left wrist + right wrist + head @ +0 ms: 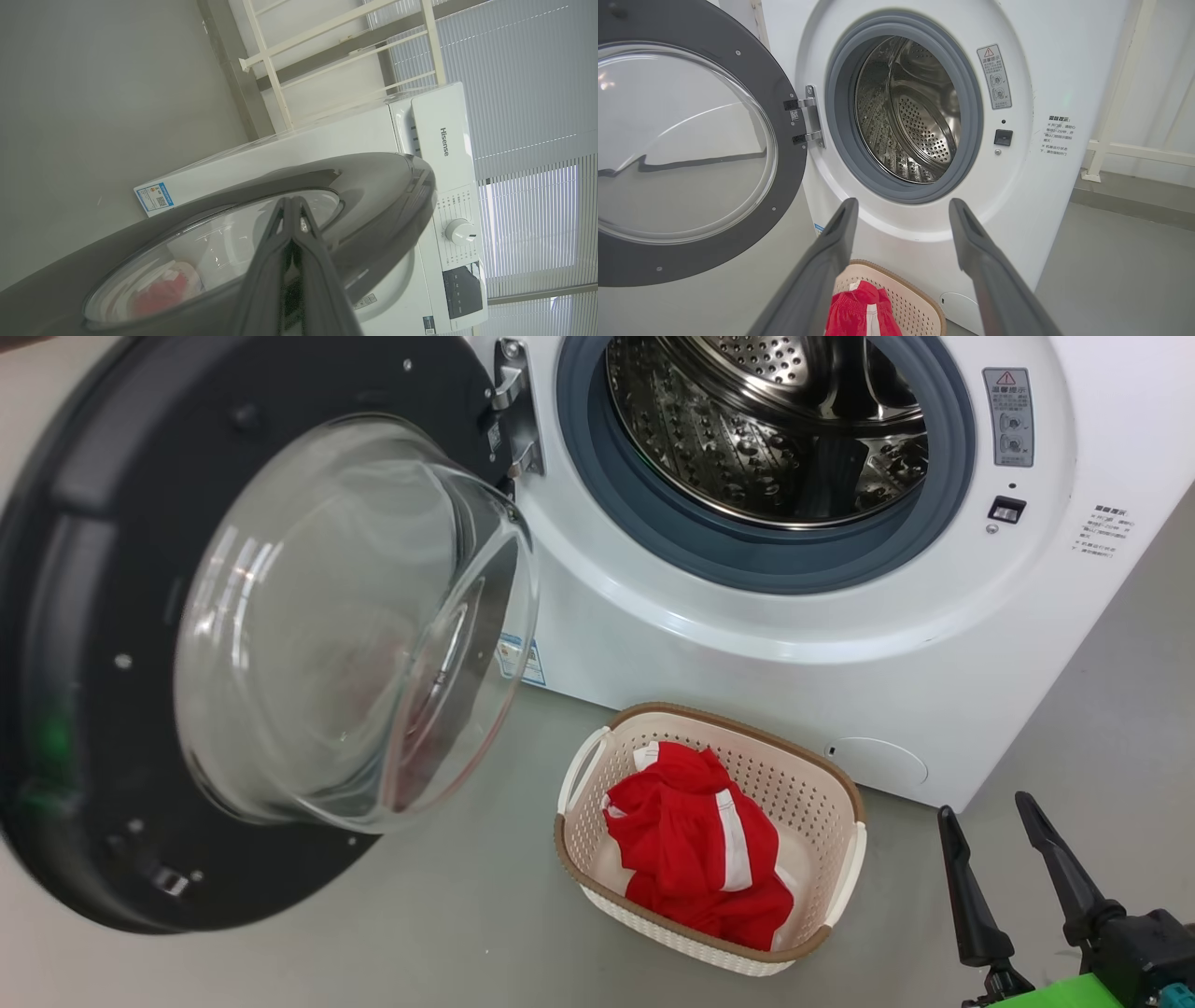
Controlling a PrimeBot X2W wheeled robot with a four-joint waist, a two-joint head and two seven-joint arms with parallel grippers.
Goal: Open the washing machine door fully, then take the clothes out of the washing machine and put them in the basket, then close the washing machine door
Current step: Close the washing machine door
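The washing machine (747, 644) stands with its door (84, 616) swung wide to the left, glass bulge facing me. Its steel drum (747, 448) shows bare metal. On the floor in front sits the basket (845, 784), holding the red clothes (691, 840) with white bands. My right gripper (985, 807) hovers open at the lower right, just right of the basket; in the right wrist view it (902, 205) points at the machine's front below the drum opening, with the clothes (859, 312) underneath. My left gripper (292, 201) is shut, empty, close against the door's outer face (387, 186).
Grey floor (467, 915) spreads left of and in front of the basket. To the machine's right is open floor (1120, 270) and a white frame (1106, 116) by the wall. A white railing (280, 88) and window blinds (528, 93) lie behind the machine.
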